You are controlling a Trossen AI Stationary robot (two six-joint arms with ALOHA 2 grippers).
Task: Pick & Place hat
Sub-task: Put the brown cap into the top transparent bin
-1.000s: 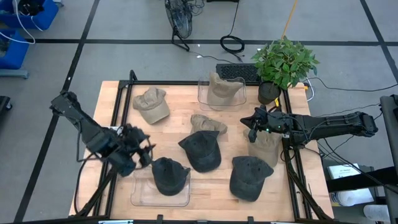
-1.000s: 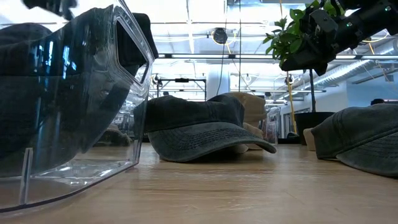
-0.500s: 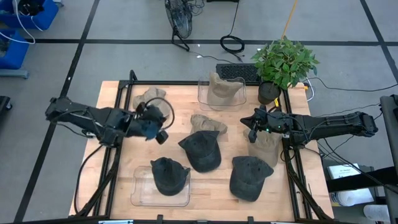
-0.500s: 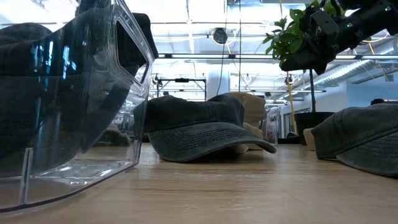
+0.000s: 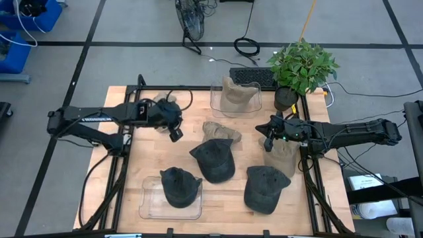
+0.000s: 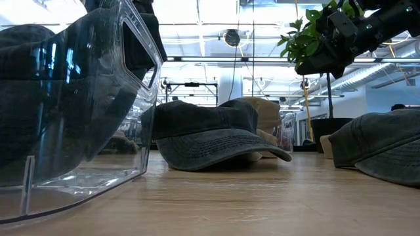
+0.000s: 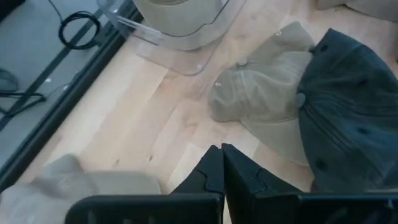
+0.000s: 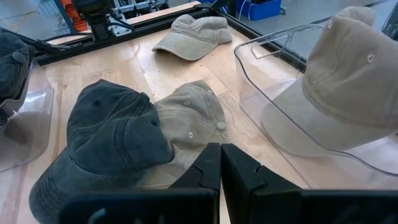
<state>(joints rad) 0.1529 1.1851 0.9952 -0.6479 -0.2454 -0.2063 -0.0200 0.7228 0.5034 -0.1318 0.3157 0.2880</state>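
Observation:
Several hats lie on the wooden table (image 5: 132, 172). A dark hat (image 5: 178, 186) sits in the near clear bin (image 5: 151, 206), and a tan hat (image 5: 232, 94) sits in the far clear bin (image 5: 215, 99). A tan hat (image 5: 221, 130), a dark hat (image 5: 215, 158) and another dark hat (image 5: 264, 188) lie loose in the middle. My left gripper (image 5: 175, 135) hangs shut and empty over bare wood near a far-left tan hat (image 5: 157, 106), which the arm partly covers. My right gripper (image 5: 267, 137) hovers shut and empty above a tan hat (image 5: 281, 156) at the right.
A potted plant (image 5: 301, 66) stands at the far right corner. Black rails (image 5: 125, 152) run along the table's left and right sides. In the left wrist view the shut fingers (image 7: 221, 168) point at the wood between the middle tan hat (image 7: 267, 99) and the far-left one.
My left gripper has swung from beside the near clear bin toward the table's far edge and its middle, and the arm now reaches across the far-left tan hat. The dark hat stays in the near bin.

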